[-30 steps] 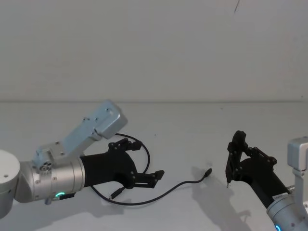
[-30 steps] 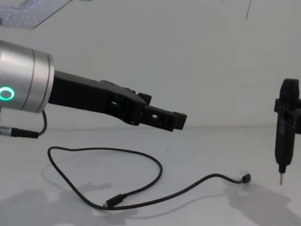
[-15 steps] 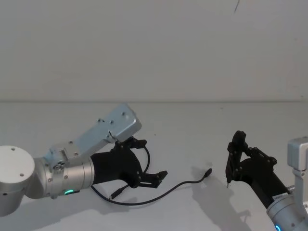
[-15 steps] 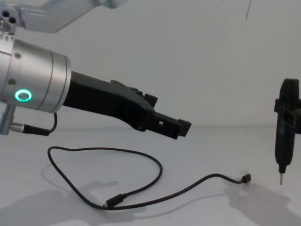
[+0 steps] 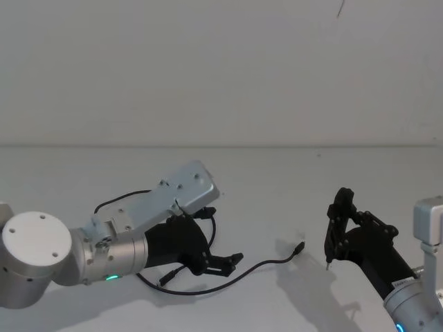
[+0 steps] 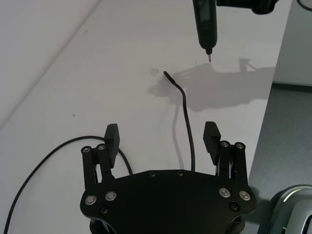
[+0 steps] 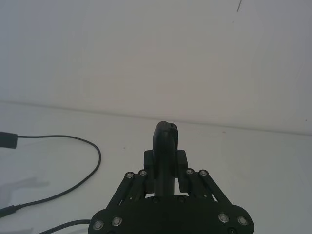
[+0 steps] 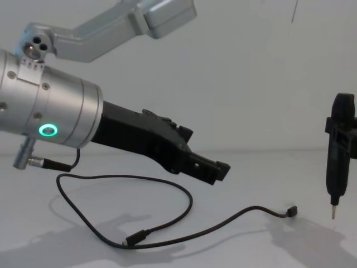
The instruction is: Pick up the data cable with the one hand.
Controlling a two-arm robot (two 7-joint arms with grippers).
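White tabletop (image 8: 268, 167), lower centre: thin black data cable (image 8: 135, 239) lies looped. Chunky black left gripper (image 8: 220, 170) hovers above, jaws released; it should straddle one strand before closing. Right gripper (image 7: 165, 158), lower right, clenches slim black tool (image 8: 337, 156).

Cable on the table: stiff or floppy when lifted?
Probably floppy: the cable lies in loose curves. Likely light, being thin. Gripped mid-length by the open left gripper, its ends would likely dangle. Right gripper idles, holding a tool.
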